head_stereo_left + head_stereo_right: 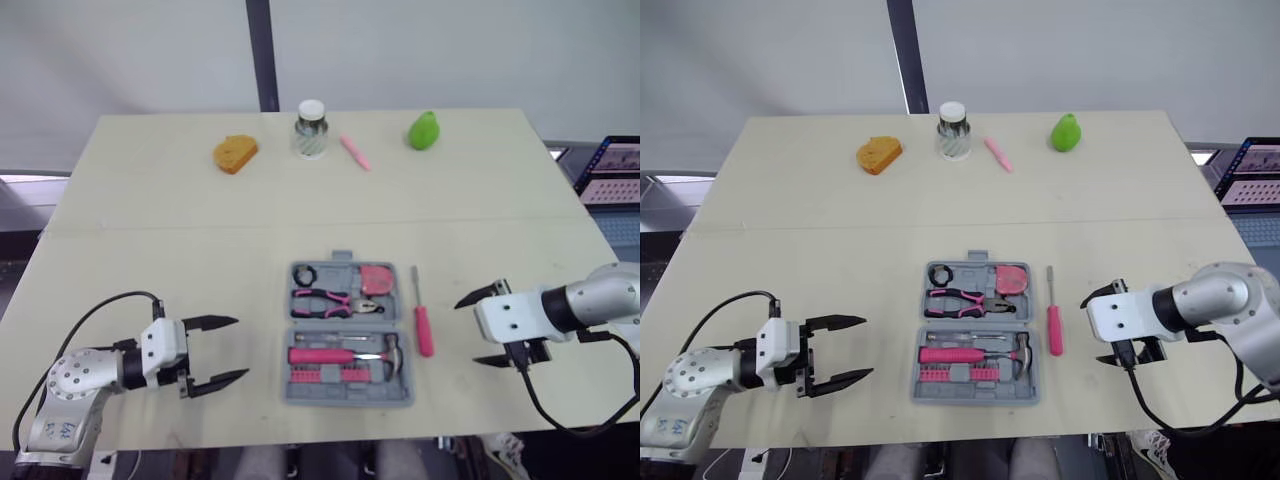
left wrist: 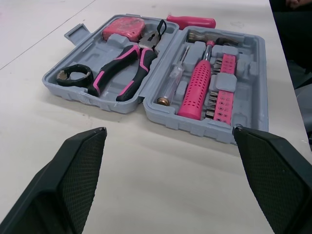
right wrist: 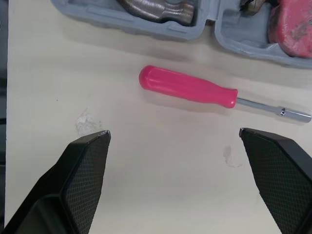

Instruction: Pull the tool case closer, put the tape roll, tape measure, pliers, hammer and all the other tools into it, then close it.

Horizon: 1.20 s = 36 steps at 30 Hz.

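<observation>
Lying open and flat on the pale beige table (image 1: 150, 250), the grey plastic tool case (image 1: 350, 400) sits near the front edge, about midway between the two grippers. Its two moulded halves are spread out, one nearer and one farther, with a small handle tab on the far edge.

The far half holds a black tape roll (image 1: 304, 275) at its left end, pink-and-black pliers (image 1: 330, 301) lying across the middle, and a pink tape measure (image 1: 377, 280) at its right end. The near half holds a pink-handled hammer (image 1: 340, 355) with a metal head, a slim clear-handled screwdriver (image 1: 345, 338) just beyond it, and a pink strip of metal bits (image 1: 335, 373) along the near edge.

A pink-handled screwdriver (image 1: 424, 325) lies on the table just beside the case's right side, its shaft pointing toward the far edge.

The left gripper (image 1: 240, 347) is left of the case, apart from it, aimed toward it, with its black fingers spread wide and holding nothing. The right gripper (image 1: 466, 332) is to the right of the pink-handled screwdriver, near its handle, with its fingers likewise parted and empty.

Along the far edge, well apart from the case, stand an orange sponge-like block (image 1: 235, 153), a glass jar with a white lid (image 1: 311, 130), a pink pen-shaped stick (image 1: 355, 152) and a green pear (image 1: 424, 130).
</observation>
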Each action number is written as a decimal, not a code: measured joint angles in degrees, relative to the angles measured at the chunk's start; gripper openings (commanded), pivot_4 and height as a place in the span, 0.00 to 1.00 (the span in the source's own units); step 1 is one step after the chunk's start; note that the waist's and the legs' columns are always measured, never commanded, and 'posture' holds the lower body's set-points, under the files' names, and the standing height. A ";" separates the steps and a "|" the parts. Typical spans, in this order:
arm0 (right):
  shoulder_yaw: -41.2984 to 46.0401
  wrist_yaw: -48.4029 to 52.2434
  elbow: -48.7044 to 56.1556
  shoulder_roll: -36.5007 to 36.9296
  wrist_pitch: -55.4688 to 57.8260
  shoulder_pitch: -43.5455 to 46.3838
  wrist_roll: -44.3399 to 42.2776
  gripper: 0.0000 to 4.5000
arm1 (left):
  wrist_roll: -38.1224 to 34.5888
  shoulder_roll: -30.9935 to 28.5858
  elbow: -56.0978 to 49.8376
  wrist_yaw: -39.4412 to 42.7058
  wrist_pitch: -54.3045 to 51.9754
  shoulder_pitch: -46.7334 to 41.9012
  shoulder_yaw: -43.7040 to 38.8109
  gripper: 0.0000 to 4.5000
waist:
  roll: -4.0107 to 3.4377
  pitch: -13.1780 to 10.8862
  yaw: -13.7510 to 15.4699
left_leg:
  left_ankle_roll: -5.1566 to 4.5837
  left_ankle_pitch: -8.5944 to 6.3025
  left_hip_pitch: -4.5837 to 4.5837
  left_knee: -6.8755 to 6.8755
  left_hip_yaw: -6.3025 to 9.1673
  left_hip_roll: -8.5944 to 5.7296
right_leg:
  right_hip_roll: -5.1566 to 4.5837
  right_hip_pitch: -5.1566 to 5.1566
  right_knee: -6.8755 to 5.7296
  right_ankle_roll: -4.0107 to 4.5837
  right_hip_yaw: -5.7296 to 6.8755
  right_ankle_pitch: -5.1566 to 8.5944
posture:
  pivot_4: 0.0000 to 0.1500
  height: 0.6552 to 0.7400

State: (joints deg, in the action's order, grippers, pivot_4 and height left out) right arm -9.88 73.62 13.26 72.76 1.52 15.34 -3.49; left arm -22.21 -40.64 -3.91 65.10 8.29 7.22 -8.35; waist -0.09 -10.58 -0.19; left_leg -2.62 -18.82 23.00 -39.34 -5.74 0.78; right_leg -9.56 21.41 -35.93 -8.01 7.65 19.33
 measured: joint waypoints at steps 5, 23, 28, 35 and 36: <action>-1.00 0.59 -2.01 -2.04 -0.29 1.71 1.97 1.00 | 0.00 -0.01 -0.38 -0.08 -0.01 0.34 -0.08 0.99 | 0.00 0.00 0.11 | 0.00 0.00 0.03 -0.03 0.04 0.00 | -0.01 0.00 -0.02 0.00 0.03 0.00 | 1.00 0.47; -0.71 0.71 4.64 -4.23 16.52 1.69 0.00 1.00 | 0.12 0.13 -0.25 -0.11 0.04 -0.24 0.43 0.99 | 0.00 0.00 0.07 | 0.00 0.00 0.05 -0.13 0.14 0.00 | -0.01 -0.04 -0.06 0.00 0.08 0.00 | 1.00 0.47; -0.37 0.64 7.07 -4.66 19.39 1.78 -1.19 1.00 | 0.18 0.17 -0.15 -0.22 0.06 -0.44 0.49 0.99 | 0.00 0.00 0.13 | 0.00 -0.01 0.06 -0.16 0.16 -0.01 | -0.01 -0.06 -0.06 0.00 0.10 0.00 | 1.00 0.47; -0.36 0.31 7.14 -4.76 21.63 1.77 -1.18 1.00 | 0.21 0.21 -0.11 -0.58 0.08 -0.47 0.52 0.99 | 0.00 0.00 0.09 | 0.00 -0.01 0.07 -0.18 0.18 -0.01 | -0.01 -0.07 -0.07 0.00 0.12 0.00 | 1.00 0.47; -0.36 0.20 7.25 -4.88 22.12 1.76 -1.19 1.00 | 0.21 0.22 -0.11 -0.59 0.09 -0.43 0.52 0.99 | 0.00 0.00 0.10 | 0.00 -0.01 0.07 -0.18 0.19 -0.01 | 0.00 -0.07 -0.07 0.00 0.12 0.00 | 1.00 0.47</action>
State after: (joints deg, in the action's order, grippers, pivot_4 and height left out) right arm -10.25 73.82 20.51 67.88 23.64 17.11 -4.68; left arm -21.99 -40.42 -4.03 64.51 8.38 6.79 -7.82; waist -0.10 -10.58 -0.10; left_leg -2.61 -18.83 23.07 -39.52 -5.55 0.78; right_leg -9.56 21.34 -36.01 -8.00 7.78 19.33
